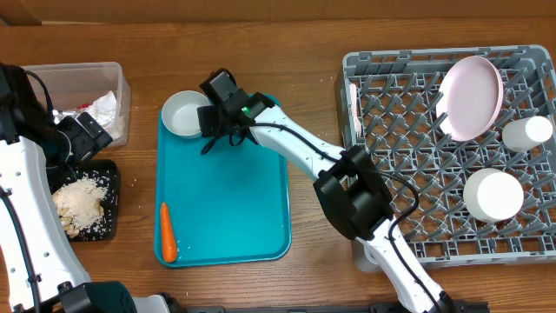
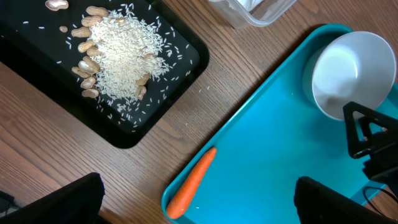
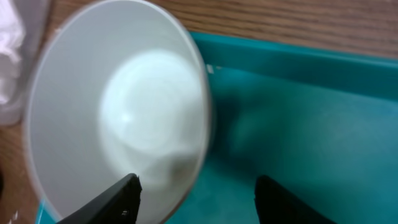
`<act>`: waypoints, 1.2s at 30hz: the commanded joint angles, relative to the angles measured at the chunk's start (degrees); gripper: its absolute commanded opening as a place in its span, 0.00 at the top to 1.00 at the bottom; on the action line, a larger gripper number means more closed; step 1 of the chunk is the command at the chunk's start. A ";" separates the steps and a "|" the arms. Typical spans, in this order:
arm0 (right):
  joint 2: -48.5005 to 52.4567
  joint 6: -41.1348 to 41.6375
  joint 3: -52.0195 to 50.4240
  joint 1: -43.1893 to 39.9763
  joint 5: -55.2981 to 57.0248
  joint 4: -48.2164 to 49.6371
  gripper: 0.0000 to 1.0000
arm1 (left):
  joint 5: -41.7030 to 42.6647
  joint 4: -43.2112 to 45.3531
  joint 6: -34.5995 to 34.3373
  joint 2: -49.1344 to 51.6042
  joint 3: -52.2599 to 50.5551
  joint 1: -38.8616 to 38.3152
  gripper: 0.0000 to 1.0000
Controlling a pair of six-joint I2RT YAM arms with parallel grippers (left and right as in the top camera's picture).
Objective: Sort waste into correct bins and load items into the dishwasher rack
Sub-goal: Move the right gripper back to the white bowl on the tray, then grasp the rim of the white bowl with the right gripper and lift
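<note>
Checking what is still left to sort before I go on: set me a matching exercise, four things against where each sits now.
Things:
1. carrot
2. pink plate
3. nuts and rice
4. bowl at the right gripper

Places:
A. dishwasher rack
B. black tray
C. teal tray, top-left corner in the overhead view
D. teal tray, lower left edge

Pairs: 1-D, 2-A, 3-B, 4-C
</note>
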 commanded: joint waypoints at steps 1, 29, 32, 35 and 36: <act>0.96 1.16 0.42 -0.39 1.84 0.39 0.50 | -0.61 0.04 -0.98 -0.02 -0.04 0.20 0.00; -3.04 1.53 6.40 -2.97 1.77 -10.43 0.96 | -0.61 0.04 -0.98 -0.02 -0.04 0.20 0.00; -6.38 1.49 9.16 -4.15 3.21 -16.04 0.96 | -0.61 0.04 -0.98 -0.02 -0.04 0.20 0.00; -10.38 1.49 11.41 -5.38 8.44 -22.62 0.96 | -0.61 0.04 -0.98 -0.02 -0.04 0.20 0.00; -11.80 1.49 12.04 -5.79 10.73 -24.85 0.96 | -0.61 0.04 -0.98 -0.02 -0.04 0.20 0.00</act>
